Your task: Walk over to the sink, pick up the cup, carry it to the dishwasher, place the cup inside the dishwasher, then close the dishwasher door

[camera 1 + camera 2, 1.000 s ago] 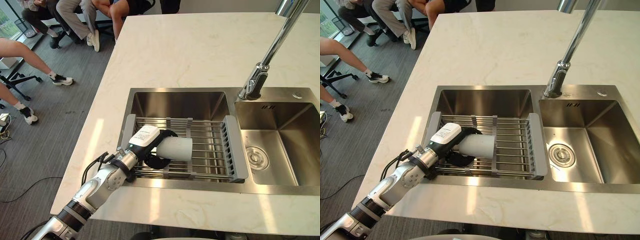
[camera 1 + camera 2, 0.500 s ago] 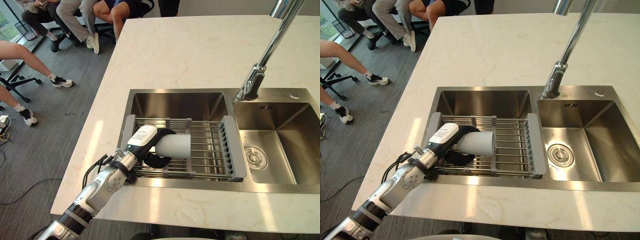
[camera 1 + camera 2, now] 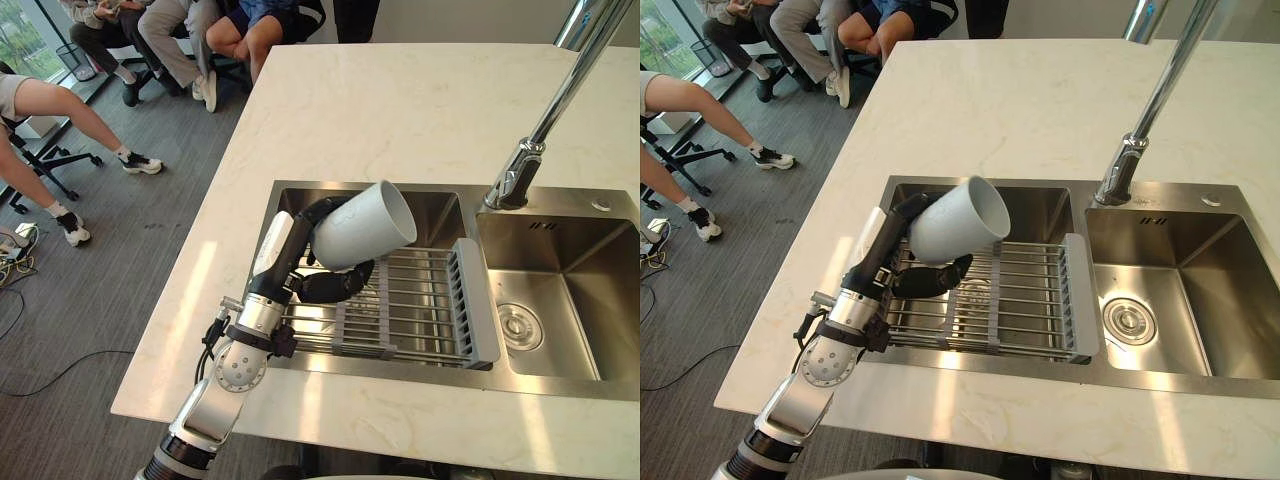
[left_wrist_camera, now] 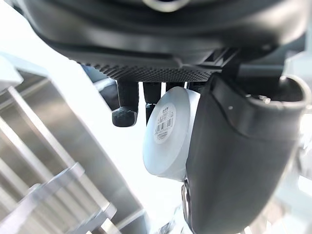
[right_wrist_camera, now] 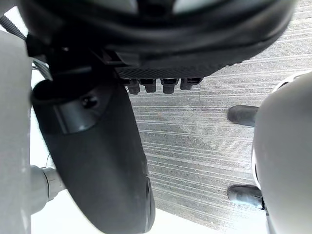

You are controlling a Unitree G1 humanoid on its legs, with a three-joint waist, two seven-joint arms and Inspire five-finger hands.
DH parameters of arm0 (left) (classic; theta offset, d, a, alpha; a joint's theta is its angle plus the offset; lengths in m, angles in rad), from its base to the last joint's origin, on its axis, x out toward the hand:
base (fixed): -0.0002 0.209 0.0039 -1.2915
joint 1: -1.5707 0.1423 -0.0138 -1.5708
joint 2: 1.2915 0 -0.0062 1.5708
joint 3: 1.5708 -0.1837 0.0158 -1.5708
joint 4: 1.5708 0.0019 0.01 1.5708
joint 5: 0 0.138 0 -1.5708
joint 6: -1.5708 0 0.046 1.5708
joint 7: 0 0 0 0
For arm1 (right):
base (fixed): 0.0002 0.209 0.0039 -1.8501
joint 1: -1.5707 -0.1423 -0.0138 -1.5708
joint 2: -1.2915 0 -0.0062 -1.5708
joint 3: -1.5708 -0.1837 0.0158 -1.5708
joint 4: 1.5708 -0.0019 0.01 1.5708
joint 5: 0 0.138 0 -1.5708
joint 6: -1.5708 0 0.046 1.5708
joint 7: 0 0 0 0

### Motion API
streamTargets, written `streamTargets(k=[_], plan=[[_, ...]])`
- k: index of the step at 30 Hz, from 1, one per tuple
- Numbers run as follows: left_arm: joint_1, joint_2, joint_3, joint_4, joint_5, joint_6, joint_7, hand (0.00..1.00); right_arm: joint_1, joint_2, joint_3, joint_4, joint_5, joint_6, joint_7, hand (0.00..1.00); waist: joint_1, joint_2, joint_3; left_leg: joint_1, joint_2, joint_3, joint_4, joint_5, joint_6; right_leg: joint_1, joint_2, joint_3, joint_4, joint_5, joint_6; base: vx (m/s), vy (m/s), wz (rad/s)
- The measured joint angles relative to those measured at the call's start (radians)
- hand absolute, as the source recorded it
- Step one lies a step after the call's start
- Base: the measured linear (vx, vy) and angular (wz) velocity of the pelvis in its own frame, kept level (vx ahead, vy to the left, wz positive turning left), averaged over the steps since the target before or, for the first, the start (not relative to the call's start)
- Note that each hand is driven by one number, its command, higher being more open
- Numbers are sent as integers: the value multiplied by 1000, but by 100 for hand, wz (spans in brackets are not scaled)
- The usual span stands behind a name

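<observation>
- The left hand (image 3: pixel 318 285) comes up from the lower left of the left eye view. It is clamped on the white cup (image 3: pixel 365 225), with the dark fingers curled over the cup's upper side and the thumb under its lower side.
- The cup is held in the air at the centre of the frame, tilted, with its open mouth facing up and to the right.
- It hangs over the left end of the grey drying rack (image 3: pixel 430 300) and does not rest on the rack.
- The rack spans the left basin of the steel sink (image 3: pixel 440 205).
- The right basin, at the right edge of the frame, has a round drain (image 3: pixel 517 325) in its bottom.
- A chrome tap (image 3: pixel 545 110) rises from the sink's back rim between the two basins and leans towards the upper right corner.
- The pale marble worktop (image 3: pixel 400 110) surrounds the sink and fills the upper middle of the frame.
- The left wrist view shows the cup's flat round base, which carries a small label, pinched between thumb and fingers.
- In the right wrist view the right hand (image 5: pixel 156 44) hangs over grey striped floor (image 5: pixel 195 146), its fingers loose and holding nothing.
- Seated people's legs (image 3: pixel 60 105) and shoes show on the floor at the upper left.
</observation>
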Motion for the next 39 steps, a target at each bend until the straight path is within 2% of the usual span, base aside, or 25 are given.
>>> streamTargets(k=[5, 12, 15, 18, 20, 22, 26, 27, 28, 29, 30, 31, 32, 33, 34, 35, 36, 37, 38, 39], plan=[[53, -51, 34, -37, -109, -1, 37, 0, 6, 10, 0, 5, 0, 0, -6, 100, 17, -12, -10, 5, 2, 1, 0, -1, -1, -2, 0, 2, 15, -9, -1, -6, -1, 0], [125, -113, 84, -80, -255, -3, 43, 0, 11, 22, 1, 7, 2, 0, -16, 100, 30, -34, -32, 1, 3, 2, 4, -3, -3, -6, 0, 4, 17, -9, -1, 0, 0, 0], [149, -134, 88, -104, -288, -3, 42, 0, 11, 26, 3, 7, 2, 0, -16, 100, 51, -39, -38, -6, 6, 14, 11, -9, -5, -19, 1, 16, 26, -11, -1, -29, 0, -10], [180, -148, 98, -122, -301, -9, 39, 0, 3, 28, 9, 7, 2, 4, -16, 100, 58, -40, -38, -9, 8, 26, 17, -12, -6, -31, 2, 31, 34, -11, -1, -22, 3, -16], [191, -156, 105, -122, -318, -9, 40, 0, -6, 33, 20, 7, 0, 8, -17, 100, 71, -40, -38, -26, 13, 48, 45, -28, -6, -69, 0, 54, 82, -26, 0, -36, 12, -34], [198, -159, 104, -122, -319, -9, 47, 0, -26, 34, 45, 7, -2, 14, -17, 100, 79, -42, -34, -48, 12, 71, 96, -49, -3, -139, -12, 93, 211, -70, 8, -34, 15, -34], [185, -173, 90, -122, -316, -9, 54, 0, -36, 38, 62, -3, -2, 16, -18, 100, 64, -39, -28, -73, 10, 48, 163, -70, 7, -175, -20, 186, 324, -99, 20, -73, 41, 16], [169, -175, 63, -121, -316, -10, 65, 0, -37, 36, 78, -7, -2, 16, -23, 100, 62, -43, -27, -100, 2, 16, 190, -72, 10, -197, -25, 269, 427, -160, 18, -88, 33, 69], [166, -176, 58, -121, -315, -11, 66, 0, -36, 35, 82, -10, -2, 16, -25, 100, 64, -46, -26, -105, -4, -1, 198, -71, 10, -201, -24, 301, 492, -193, 16, -144, -43, 112], [167, -180, 29, -121, -316, -13, 66, 0, -33, 40, 91, -13, -1, 17, -28, 100, 76, -56, -30, -129, -28, -52, 224, -70, 8, -188, -23, 365, 612, -256, 35, -98, -115, 95], [167, -184, 21, -122, -316, -15, 66, 0, -32, 42, 93, -19, -1, 17, -30, 100, 86, -60, -32, -146, -37, -71, 237, -69, 7, -178, -23, 378, 628, -276, 37, -146, -205, 129], [165, -197, 4, -128, -316, -15, 66, 0, -31, 42, 104, -47, -1, 17, -36, 100, 105, -61, -33, -191, -57, -121, 266, -56, -10, -153, -17, 386, 594, -314, 25, -123, -172, 99], [166, -202, -5, -135, -316, -15, 67, 0, -33, 42, 111, -63, 0, 17, -37, 100, 110, -62, -33, -218, -62, -144, 278, -43, -22, -148, -16, 382, 561, -328, 23, -173, -218, 130], [166, -209, -28, -152, -316, -15, 67, 0, -34, 40, 119, -102, 1, 17, -41, 100, 127, -54, -35, -276, -62, -201, 287, -15, -49, -140, -6, 338, 476, -344, 21, -216, -234, 134], [160, -225, -58, -153, -317, -15, 68, 0, -44, 36, 119, -125, 1, 13, -41, 100, 133, -22, -22, -305, -39, -268, 270, 20, -73, -133, 29, 277, 427, -323, 6, -238, -237, 133], [160, -225, -73, -152, -317, -15, 68, 0, -53, 39, 120, -121, 1, 9, -42, 100, 137, -14, -16, -301, -24, -294, 244, 39, -88, -126, 41, 250, 414, -313, -5, -267, -245, 124], [160, -212, -97, -151, -317, -15, 67, 0, -65, 52, 120, -119, 3, 11, -44, 100, 141, -11, -12, -286, 16, -291, 167, 57, -75, -121, 63, 197, 400, -294, -31, -216, -185, 83], [159, -206, -103, -151, -318, -15, 64, 0, -65, 54, 119, -119, 3, 10, -45, 100, 140, -14, -12, -285, 37, -247, 144, 43, -69, -118, 65, 179, 388, -284, -42, -262, -208, 97], [148, -203, -124, -149, -320, -15, 57, 0, -65, 53, 113, -119, 13, 10, -49, 100, 135, -26, -5, -304, 57, -137, 155, 46, -73, -119, 52, 140, 363, -263, -50, -245, -174, 93], [134, -206, -138, -150, -331, -15, 39, 0, -65, 39, 103, -120, 35, 12, -58, 100, 125, -20, -9, -322, 59, -41, 217, 36, -57, -119, 31, 105, 340, -239, -51, -206, -129, 92]])
